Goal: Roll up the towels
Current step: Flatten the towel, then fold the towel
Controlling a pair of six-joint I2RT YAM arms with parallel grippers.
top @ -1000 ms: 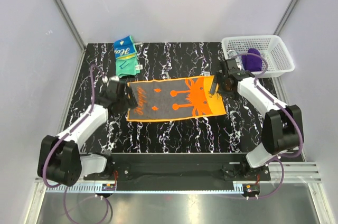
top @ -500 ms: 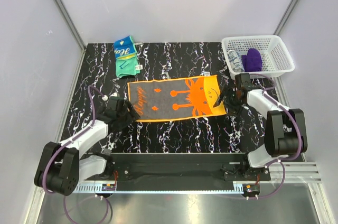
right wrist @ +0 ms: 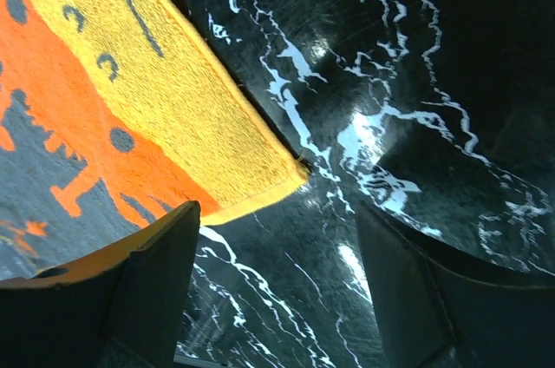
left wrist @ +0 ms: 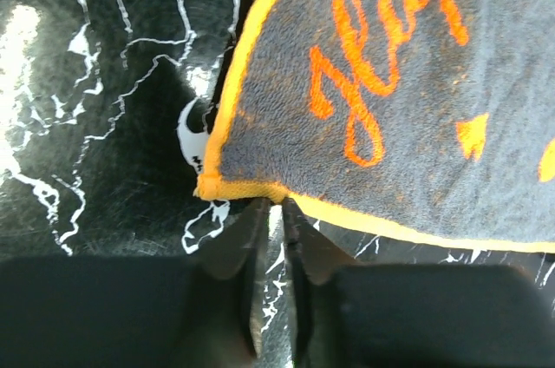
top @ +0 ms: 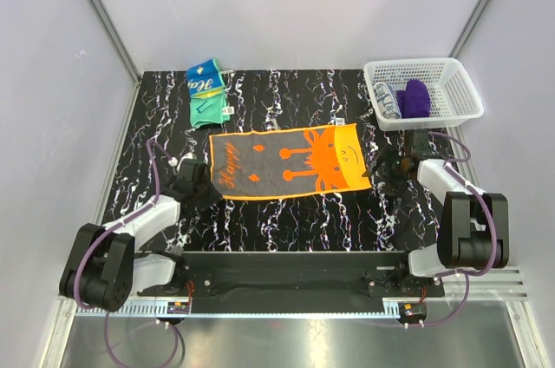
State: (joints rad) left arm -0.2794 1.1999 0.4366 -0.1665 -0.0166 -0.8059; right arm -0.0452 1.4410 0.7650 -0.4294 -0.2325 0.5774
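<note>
The orange towel point(top: 290, 162) lies spread flat in the middle of the black marbled table, grey side with orange script toward my left. The teal, blue and yellow towel point(top: 208, 90) sits crumpled at the back left. My left gripper point(top: 196, 180) rests low at the orange towel's near left corner. In the left wrist view its jaws point(left wrist: 277, 208) stand almost together, tips touching the towel's orange hem point(left wrist: 251, 187), the cloth pinched between them. My right gripper point(top: 388, 168) is open beside the towel's near right corner point(right wrist: 260, 179), which lies ahead of its spread fingers point(right wrist: 276, 212).
A white lattice basket point(top: 466, 90) stands at the back right with a purple cloth point(top: 417, 97) and a patterned one inside. White walls and metal posts enclose the table on three sides.
Both arms have drawn back toward the near edge, down to the orange towel's near corners. The left jaws have closed from wide open. The right jaws have narrowed slightly. The towel now lies flat.
</note>
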